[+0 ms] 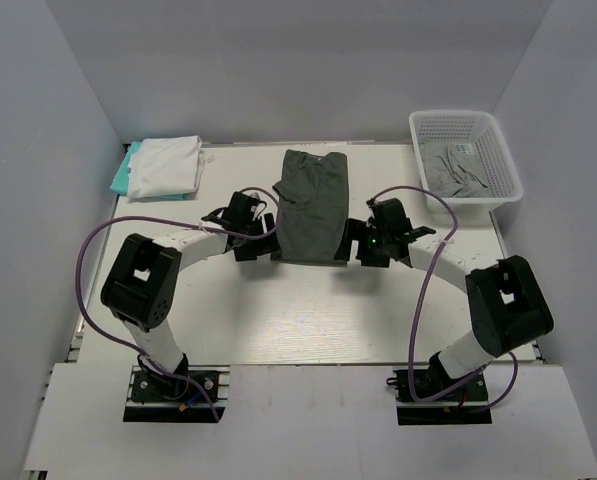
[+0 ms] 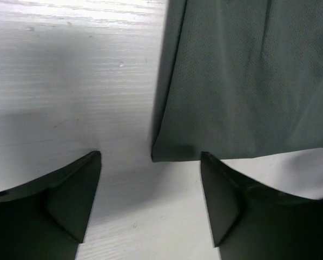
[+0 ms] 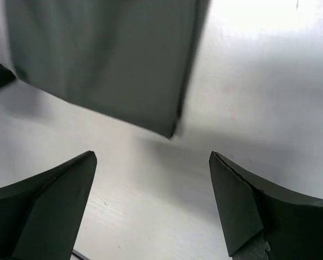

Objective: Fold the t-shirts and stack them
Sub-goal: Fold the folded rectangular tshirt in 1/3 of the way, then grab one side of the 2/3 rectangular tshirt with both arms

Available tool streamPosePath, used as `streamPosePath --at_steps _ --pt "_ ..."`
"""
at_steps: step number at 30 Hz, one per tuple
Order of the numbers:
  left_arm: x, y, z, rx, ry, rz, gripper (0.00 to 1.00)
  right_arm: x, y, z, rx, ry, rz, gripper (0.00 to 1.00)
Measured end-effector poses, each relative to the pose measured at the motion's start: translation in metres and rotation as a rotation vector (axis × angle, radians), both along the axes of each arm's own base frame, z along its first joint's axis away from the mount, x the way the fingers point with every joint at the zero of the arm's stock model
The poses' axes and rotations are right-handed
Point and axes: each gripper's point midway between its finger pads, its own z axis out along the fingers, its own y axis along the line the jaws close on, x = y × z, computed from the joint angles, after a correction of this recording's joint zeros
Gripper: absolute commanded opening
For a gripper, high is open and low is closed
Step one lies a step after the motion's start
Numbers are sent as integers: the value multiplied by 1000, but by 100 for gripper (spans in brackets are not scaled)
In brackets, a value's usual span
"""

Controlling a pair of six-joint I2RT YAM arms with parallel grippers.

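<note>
Top view: the dark shirt [image 1: 313, 205] lies flat on the table [image 1: 278, 320] as a long narrow strip, its sleeves already folded in. It sits between the two hands. The left hand [image 1: 261, 240] is at its near left corner and the right hand [image 1: 356, 243] at its near right corner. I judge the step in hand to be the crosswise fold, which means pinching both near corners together and carrying the hem forward over the collar end. Well ahead and to the left of the left hand, a folded white shirt [image 1: 168, 163] rests on a teal shirt [image 1: 122, 178]. That is the stack the dark one should join. Ahead and to the right of the right hand, a basket [image 1: 506, 160] holds a crumpled grey shirt [image 1: 456, 170], not yet folded. Nothing lies on the strip along the path of the fold.

Left wrist view: the left hand [image 2: 150, 155] is spread and empty. The dark shirt's [image 2: 242, 81] hem corner is just ahead of the gap, nearer the right finger. The bare table [image 2: 69, 81] fills the left side. The hand needs to drop and slide under the hem.

Right wrist view: the right hand [image 3: 153, 154] is likewise released and holds nothing. The dark shirt's [image 3: 107, 54] corner is just ahead of the gap, clear of both fingers. The table [image 3: 258, 81] lies to the right. The risk is that the fingers catch only the top layer.
</note>
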Motion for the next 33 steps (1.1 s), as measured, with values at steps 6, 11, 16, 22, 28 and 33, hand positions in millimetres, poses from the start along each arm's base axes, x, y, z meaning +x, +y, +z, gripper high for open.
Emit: streamPosePath --at_steps 6,11,16,22,28,33 --pt "3 -13 -5 -19 -8 -33 45 -14 3 -19 25 78 9 90" --pt "3 -21 -11 -29 -2 -56 31 -10 12 -28 60 99 16 87" --pt "3 -25 -12 -38 3 -62 21 -5 17 -29 94 96 11 72" --pt "1 -28 -13 -42 12 -65 0 -2 21 -38 111 116 11 9" --pt "-2 -29 -11 -48 13 -75 0 -6 19 -46 97 141 18 0" --pt "-41 -17 -5 -65 54 -102 0 -22 18 -24 108 108 107 0"
